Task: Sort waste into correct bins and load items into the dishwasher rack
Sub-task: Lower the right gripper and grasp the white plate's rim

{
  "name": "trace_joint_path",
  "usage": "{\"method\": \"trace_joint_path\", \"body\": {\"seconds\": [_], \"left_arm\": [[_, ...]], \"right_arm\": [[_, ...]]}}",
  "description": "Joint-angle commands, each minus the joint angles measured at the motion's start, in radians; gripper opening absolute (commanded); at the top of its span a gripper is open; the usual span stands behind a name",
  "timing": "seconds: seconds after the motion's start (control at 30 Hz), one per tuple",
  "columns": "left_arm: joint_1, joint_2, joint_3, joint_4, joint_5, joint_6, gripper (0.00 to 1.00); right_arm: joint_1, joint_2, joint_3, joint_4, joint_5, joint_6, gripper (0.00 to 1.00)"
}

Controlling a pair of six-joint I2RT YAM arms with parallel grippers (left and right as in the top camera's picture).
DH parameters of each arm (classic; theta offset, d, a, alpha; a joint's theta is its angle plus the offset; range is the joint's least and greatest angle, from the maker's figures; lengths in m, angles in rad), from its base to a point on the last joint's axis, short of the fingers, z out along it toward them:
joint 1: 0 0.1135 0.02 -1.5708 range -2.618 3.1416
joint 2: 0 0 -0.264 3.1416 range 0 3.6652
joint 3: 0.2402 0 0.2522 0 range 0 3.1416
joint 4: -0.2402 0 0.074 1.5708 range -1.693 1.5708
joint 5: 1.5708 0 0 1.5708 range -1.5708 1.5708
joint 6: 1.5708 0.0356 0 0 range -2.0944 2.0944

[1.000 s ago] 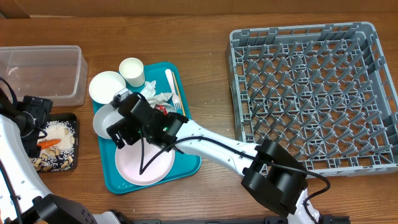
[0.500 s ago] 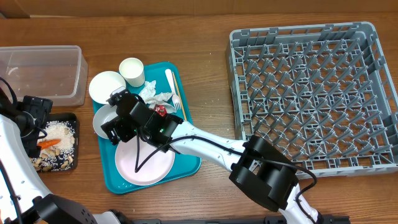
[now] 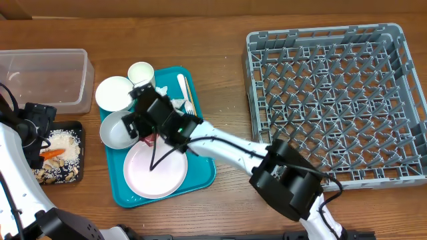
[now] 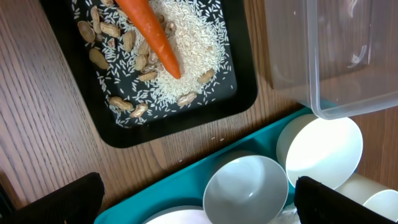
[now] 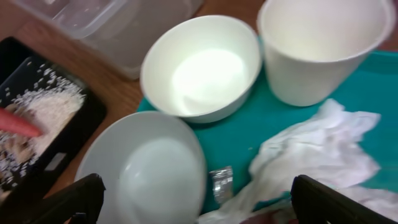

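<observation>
Wide open is how the right gripper (image 3: 138, 110) is held, low over the teal tray (image 5: 245, 140), with nothing caught between its jaws. Straight ahead of those jaws one white bowl (image 5: 202, 68) is seen, and ahead to their right the small white cup (image 5: 323, 50) is stood upright. The second white bowl (image 5: 146, 168) is found under the left-hand finger, just beside the first. On the right-hand side of the jaws the crumpled white napkins (image 5: 311, 155) are spread on the tray. A small silvery scrap (image 5: 221, 182) is lying between the jaws, close to the second bowl's rim. Behind the jaws, partly covered by the arm, the pale pink plate (image 3: 157, 175) is laid flat on the same tray. The white fork (image 3: 184, 90) is left off to the right of the jaws, near the tray's edge. Well behind them, across the wooden table (image 3: 220, 40), the grey dishwasher rack (image 3: 333, 100) is set, its pegs upright. Over on the other side, the left gripper (image 3: 33, 130) is raised above the black tray (image 4: 186, 126). Its jaws too are spread as far as they go, and nothing is gripped. Below and ahead of these jaws the orange carrot (image 4: 152, 34) is laid across a heap of rice (image 4: 189, 62), with nuts (image 4: 124, 43) scattered around it on the black tray. Ahead and to the right in the wrist view, the clear tub (image 4: 336, 56) is stood just beside that tray.
</observation>
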Motion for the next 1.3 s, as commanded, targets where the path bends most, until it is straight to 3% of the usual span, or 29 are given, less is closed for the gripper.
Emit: {"method": "trace_joint_path", "body": {"seconds": [0.0, 0.87, 1.27], "left_arm": [[0.0, 0.005, 0.002, -0.001, -0.013, 0.019, 1.0], [0.0, 0.005, 0.002, 0.002, -0.013, 0.019, 1.0], [0.0, 0.005, 0.002, 0.002, -0.013, 0.019, 1.0]], "right_arm": [[-0.029, 0.006, 0.024, 0.001, -0.049, -0.003, 1.0], [0.027, 0.071, 0.023, 0.051, -0.069, -0.026, 0.83], [0.043, 0.119, 0.024, 0.069, -0.009, -0.041, 0.81]]}}
